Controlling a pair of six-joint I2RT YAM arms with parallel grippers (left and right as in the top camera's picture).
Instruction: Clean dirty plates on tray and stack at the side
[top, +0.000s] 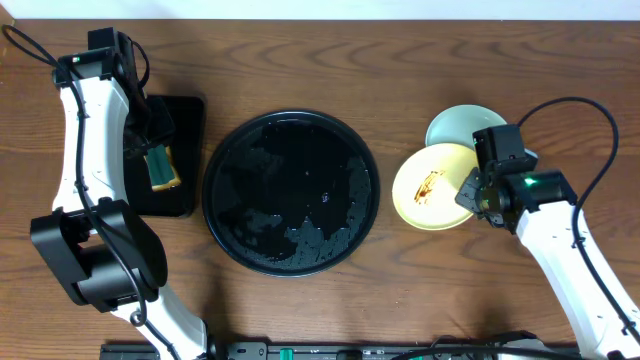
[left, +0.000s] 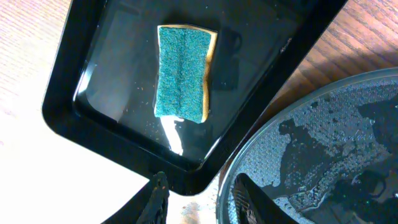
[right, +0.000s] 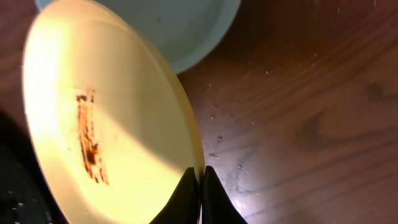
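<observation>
Right gripper (right: 201, 180) pinching yellow plate (top: 430, 185) by its rim. Plate tilted, smeared face up, just right of round tray (top: 215, 160), overlapping green plate (top: 455, 122). Left gripper (left: 200, 193) jaws apart, empty, above small tray (left: 93, 106) holding sponge (left: 183, 71).

The overhead camera looks straight down from high up and takes in the whole table (top: 400, 60), with the round tray (top: 290, 150) at centre. The left wrist camera hangs close above the left side. It faces down past the left gripper (left: 200, 180) at the rectangular tray (left: 112, 81) and sponge (left: 183, 71). Overhead shares both, plus the round tray's left rim. The right wrist camera sits very near the yellow plate (right: 93, 124) at right, behind the right gripper (right: 199, 169). Overhead shares that plate and the mint plate (right: 186, 25).
</observation>
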